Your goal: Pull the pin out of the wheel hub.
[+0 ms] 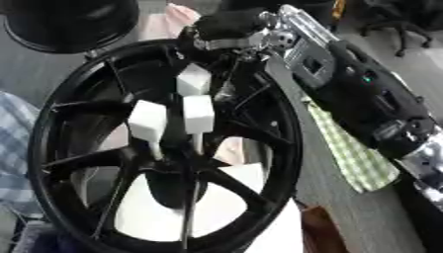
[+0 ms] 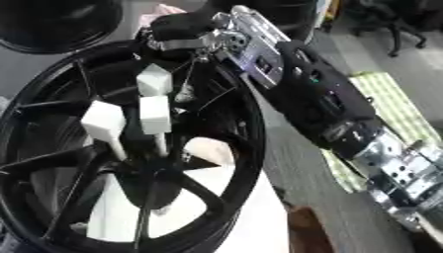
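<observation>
While the black wheel hub [image 1: 164,148] stands tilted in the near left, three white block-headed pins [image 1: 198,114] stick up from its centre; beyond, the right hand [image 1: 227,25] reaches over the far rim, finger state impossible to tell

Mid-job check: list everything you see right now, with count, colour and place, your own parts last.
Wheel: one, black, spoked, filling the centre and left of the view.
Pins: three white block-headed ones, standing together above the hub; their stems run down toward the centre.
Cloth: one, green-and-white check, right of the wheel.
Dark round object: one, black, top left.
Chair: one, black, far top right.
Right arm: black and silver, coming in from the right.
Right hand: at the wheel's top rim; fingers not discernible.
Left hand: not in view.
</observation>
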